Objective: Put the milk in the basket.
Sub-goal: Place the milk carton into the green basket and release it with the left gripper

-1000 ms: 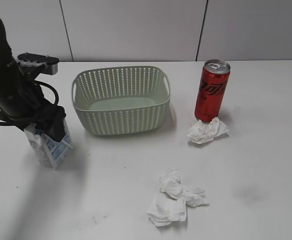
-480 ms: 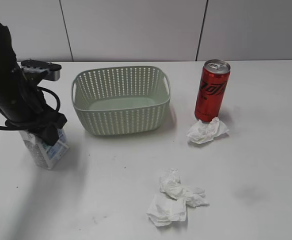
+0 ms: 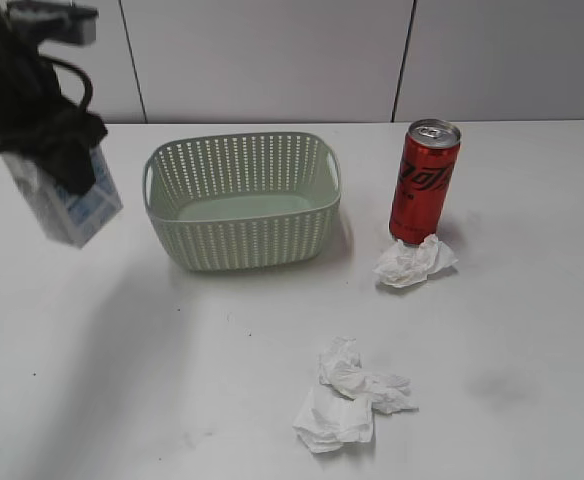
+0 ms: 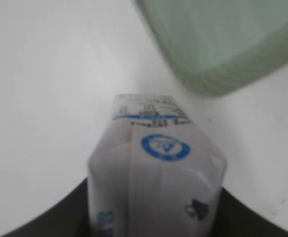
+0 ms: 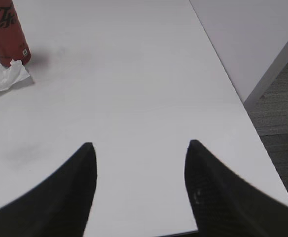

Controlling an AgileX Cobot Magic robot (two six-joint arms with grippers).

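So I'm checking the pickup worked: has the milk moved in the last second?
Yes. The milk, clamped in the left gripper, rose off the table to about the basket rim's height.

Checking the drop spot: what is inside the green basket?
The basket shows only its bare pale floor; the near wall hides the front strip. The milk hangs in the left end effector.

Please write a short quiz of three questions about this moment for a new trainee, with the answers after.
1. True or false: the milk carton stands on the table.
2. The red can is on which side of the green basket in the exterior view: A left, B right?
3. Fill in: the right gripper is ____, with nothing between its fingers.

Key:
1. False. The left gripper holds it in the air, left of the basket.
2. B. A crumpled tissue lies at the can's base.
3. Open.
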